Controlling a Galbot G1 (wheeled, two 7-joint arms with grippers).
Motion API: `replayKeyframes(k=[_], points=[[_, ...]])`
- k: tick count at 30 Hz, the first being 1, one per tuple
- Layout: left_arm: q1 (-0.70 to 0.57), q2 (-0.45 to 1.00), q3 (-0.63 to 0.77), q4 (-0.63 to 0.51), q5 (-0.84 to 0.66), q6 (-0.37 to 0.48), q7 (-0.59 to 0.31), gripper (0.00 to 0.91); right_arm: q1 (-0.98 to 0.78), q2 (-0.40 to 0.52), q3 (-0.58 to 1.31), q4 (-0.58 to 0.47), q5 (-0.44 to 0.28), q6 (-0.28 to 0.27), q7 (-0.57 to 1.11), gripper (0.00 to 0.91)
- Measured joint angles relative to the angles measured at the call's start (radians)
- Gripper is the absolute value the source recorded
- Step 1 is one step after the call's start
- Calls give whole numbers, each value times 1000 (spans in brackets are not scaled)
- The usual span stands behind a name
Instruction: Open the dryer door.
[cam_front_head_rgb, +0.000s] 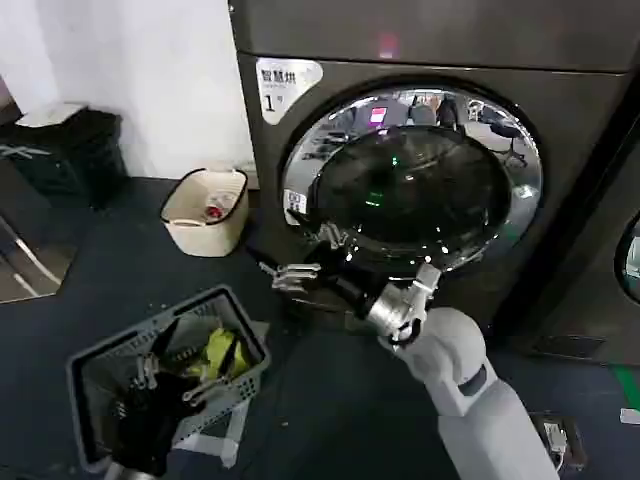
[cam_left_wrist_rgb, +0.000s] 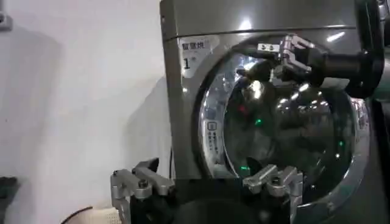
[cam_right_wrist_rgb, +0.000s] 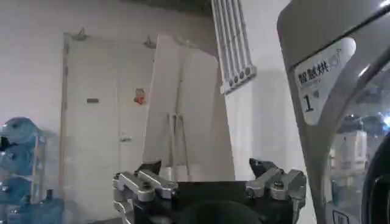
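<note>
You still have nearly all of it to do: the dryer door (cam_front_head_rgb: 415, 180) sits flush in the machine front, and your right gripper (cam_front_head_rgb: 305, 255), fingers spread and empty, hovers just beside the left edge of its chrome ring.

The room is dim in the head view, the dark floor (cam_front_head_rgb: 80, 260) swallowing detail. Bright ceiling-light glare streaks the chrome ring of the dryer door (cam_front_head_rgb: 420, 180), and green pinpoints glint in its glass. The white wall (cam_left_wrist_rgb: 79, 91) carries a soft shadow.
</note>
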Motion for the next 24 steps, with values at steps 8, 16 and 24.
replayKeyframes(k=[8, 16, 24], points=[[-3, 4, -1, -7, 19, 52, 14, 907, 57, -50, 43, -165, -186, 15, 1, 907], [-16, 7, -2, -17, 41, 125, 12, 907, 127, -28, -22, -336, -287, 86, -50, 907], [-12, 12, -3, -32, 36, 192, -5, 907, 239, 17, -96, -478, -301, 137, -47, 907]])
